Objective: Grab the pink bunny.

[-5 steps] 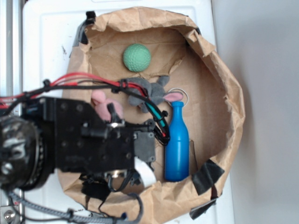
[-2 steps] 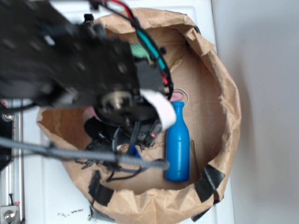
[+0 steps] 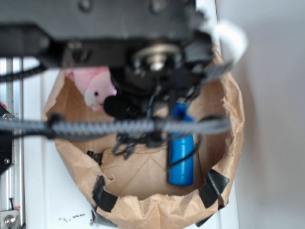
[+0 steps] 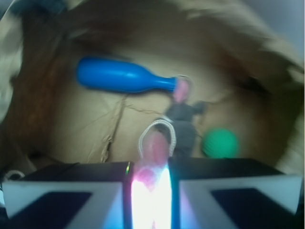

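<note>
Because the black arm is filling the top of the exterior view, most of the scene is being read from what shows below and around it.

Pink bunny: it is hanging clear of the bag floor at the upper left of the exterior view, face outward, because it is being carried rather than lying down.

Gripper: it is pinching pink plush between its two pads in the wrist view, so it is clamped on the bunny; the glare is washing out the exact contact.

Paper bag: its rolled brown walls are ringing the things, keeping them from rolling off the white desk.

Blue bottle: it is lying on its side at the right of the bag floor, well apart from the bunny.

Grey plush bunny: it is lying beside the bottle's neck, seen in the wrist view only.

Green ball: it is resting just beside the grey plush.

Stage: the grab is looking done, judging by the lifted toy.
</note>
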Robot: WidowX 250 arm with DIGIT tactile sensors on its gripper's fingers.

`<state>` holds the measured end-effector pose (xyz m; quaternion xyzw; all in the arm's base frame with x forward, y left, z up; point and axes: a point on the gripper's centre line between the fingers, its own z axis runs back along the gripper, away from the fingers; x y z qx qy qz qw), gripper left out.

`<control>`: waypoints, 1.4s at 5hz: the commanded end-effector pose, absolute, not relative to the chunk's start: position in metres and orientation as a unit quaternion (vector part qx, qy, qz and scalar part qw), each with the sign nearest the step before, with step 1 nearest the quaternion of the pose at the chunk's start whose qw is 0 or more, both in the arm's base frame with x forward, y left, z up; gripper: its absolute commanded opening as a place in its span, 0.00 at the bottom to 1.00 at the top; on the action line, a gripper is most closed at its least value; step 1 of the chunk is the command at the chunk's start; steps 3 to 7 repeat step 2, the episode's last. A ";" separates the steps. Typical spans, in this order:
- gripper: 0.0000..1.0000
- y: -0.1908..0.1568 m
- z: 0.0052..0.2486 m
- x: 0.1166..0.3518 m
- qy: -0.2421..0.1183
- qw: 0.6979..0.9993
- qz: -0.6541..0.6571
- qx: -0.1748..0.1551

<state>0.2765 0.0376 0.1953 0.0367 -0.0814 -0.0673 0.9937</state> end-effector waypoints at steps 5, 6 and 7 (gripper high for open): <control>0.00 0.048 0.249 0.265 -0.129 0.990 0.016 0.055; 0.00 0.048 0.249 0.265 -0.129 0.990 0.016 0.055; 0.00 0.048 0.249 0.265 -0.129 0.990 0.016 0.055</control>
